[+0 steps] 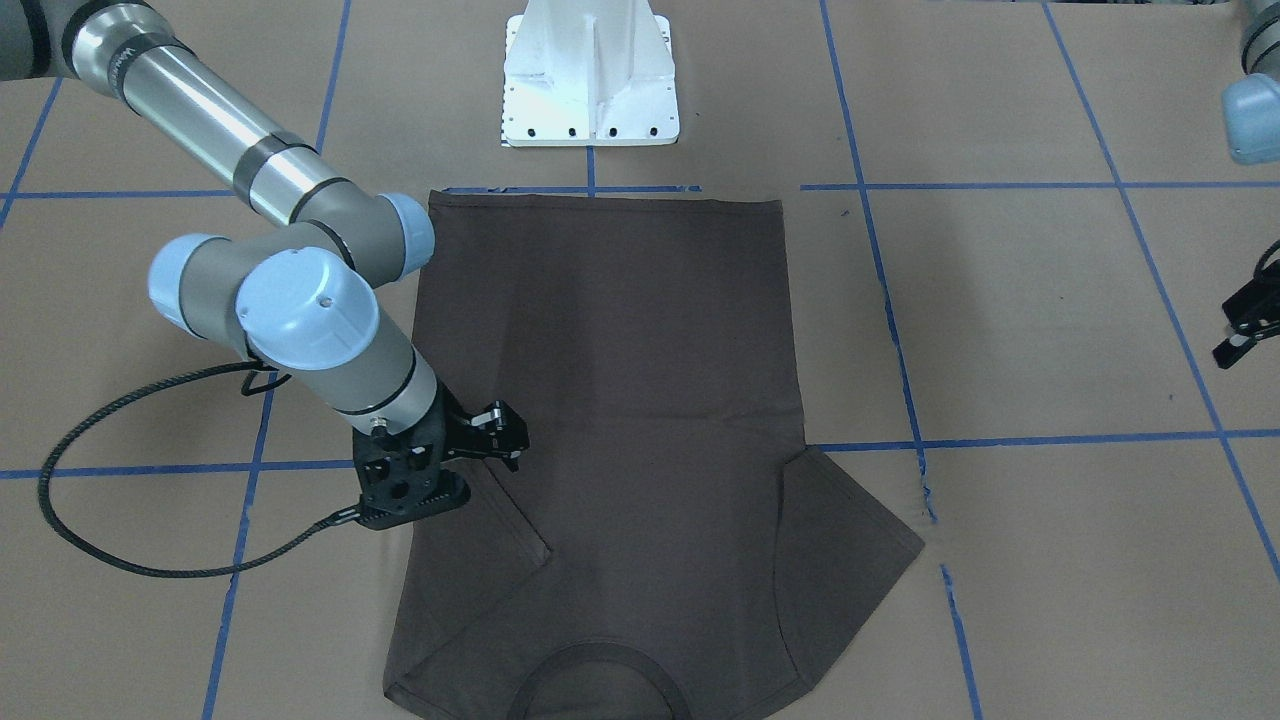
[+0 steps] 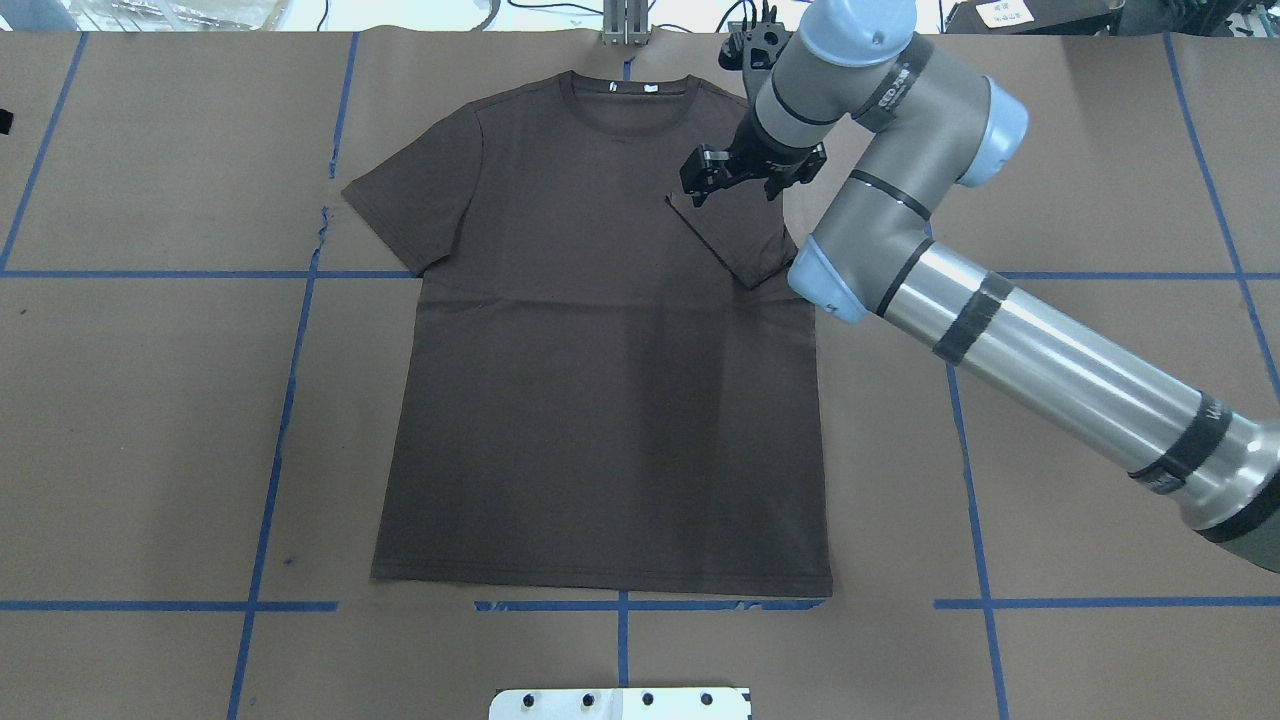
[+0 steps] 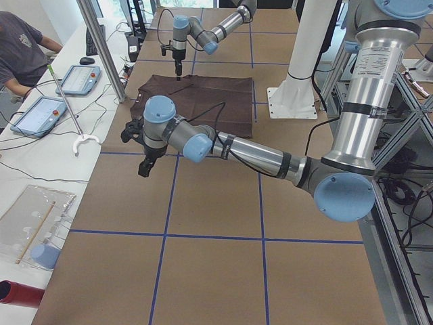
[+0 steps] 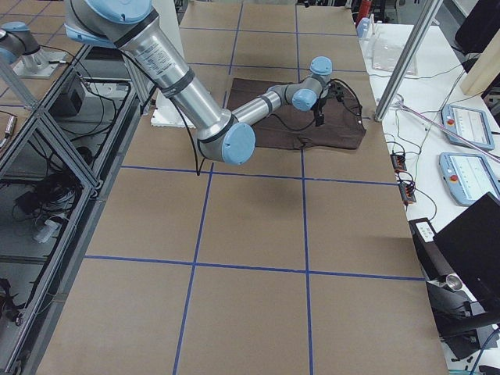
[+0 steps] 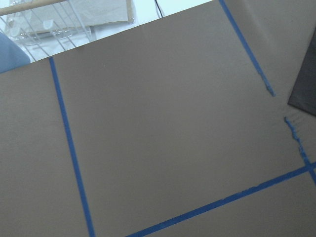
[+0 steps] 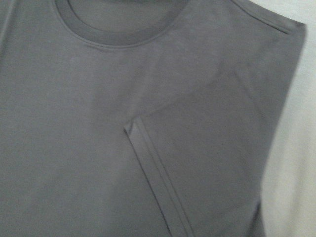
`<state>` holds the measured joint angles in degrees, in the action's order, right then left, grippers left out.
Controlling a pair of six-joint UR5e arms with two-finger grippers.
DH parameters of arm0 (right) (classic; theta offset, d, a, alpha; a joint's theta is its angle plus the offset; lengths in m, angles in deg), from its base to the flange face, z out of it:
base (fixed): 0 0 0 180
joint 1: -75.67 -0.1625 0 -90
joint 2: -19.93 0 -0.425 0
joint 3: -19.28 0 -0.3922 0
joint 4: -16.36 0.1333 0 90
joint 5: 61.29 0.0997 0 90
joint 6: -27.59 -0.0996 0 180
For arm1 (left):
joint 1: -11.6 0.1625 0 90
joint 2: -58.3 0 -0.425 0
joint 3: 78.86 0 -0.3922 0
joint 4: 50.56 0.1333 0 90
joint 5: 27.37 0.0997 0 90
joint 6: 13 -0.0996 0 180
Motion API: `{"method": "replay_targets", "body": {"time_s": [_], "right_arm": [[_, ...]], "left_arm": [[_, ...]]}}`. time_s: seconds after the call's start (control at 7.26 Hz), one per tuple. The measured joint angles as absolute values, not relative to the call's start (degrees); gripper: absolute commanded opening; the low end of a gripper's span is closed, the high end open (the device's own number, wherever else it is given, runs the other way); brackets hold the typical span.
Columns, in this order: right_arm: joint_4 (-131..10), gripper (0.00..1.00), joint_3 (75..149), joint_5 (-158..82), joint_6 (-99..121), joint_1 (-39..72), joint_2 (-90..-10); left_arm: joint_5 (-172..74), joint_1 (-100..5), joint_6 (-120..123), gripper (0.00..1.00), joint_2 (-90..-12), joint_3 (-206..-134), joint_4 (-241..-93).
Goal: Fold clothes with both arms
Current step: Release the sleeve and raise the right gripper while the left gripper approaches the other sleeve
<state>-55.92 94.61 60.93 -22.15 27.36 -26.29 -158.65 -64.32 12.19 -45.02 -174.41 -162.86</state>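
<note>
The shirt (image 2: 600, 400) lies flat on the bench (image 2: 1050, 500), its long axis running from the hem (image 2: 600, 580) on the robot's side to the collar (image 2: 625, 95) on the far side. The right claw (image 2: 705, 175) hovers just above the right sleeve (image 2: 735, 235), which is folded in over the chest with its tip almost under the claw. The claw looks spread and pinches nothing; the sleeve lies flat beneath it. Of the 2 sleeves, 1 is not yet folded: the left sleeve (image 2: 410, 210) lies spread out across the chest from this claw. The left claw (image 1: 1240, 335) is nearer to that sleeve, over bare bench well outward of it; I cannot tell whether it is spread or pressed together. The next fold probably falls to the left arm (image 3: 257, 152), reaching inward across bare bench. The right arm (image 2: 1000, 320) overhangs the shirt's right shoulder.
</note>
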Motion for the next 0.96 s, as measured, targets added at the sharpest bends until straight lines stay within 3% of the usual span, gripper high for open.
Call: {"method": "replay_targets", "body": {"time_s": [0.41, 0.69, 0.96], "right_arm": [[-81.5, 1.0, 119.0, 63.1, -14.5, 22.6, -36.4], [-85.0, 1.0, 124.4, 65.3, -8.5, 20.3, -40.7], [-85.2, 1.0, 125.1, 66.0, -7.1, 19.7, -42.0]], "left_arm": [[-144.4, -48.7, 40.7, 1.0, -52.2, -172.2, -168.4], [-133.9, -42.5, 49.1, 1.0, -56.9, -163.9, -173.3], [-128.3, -40.3, 52.1, 0.98, -61.4, -153.7, -179.8]]}}
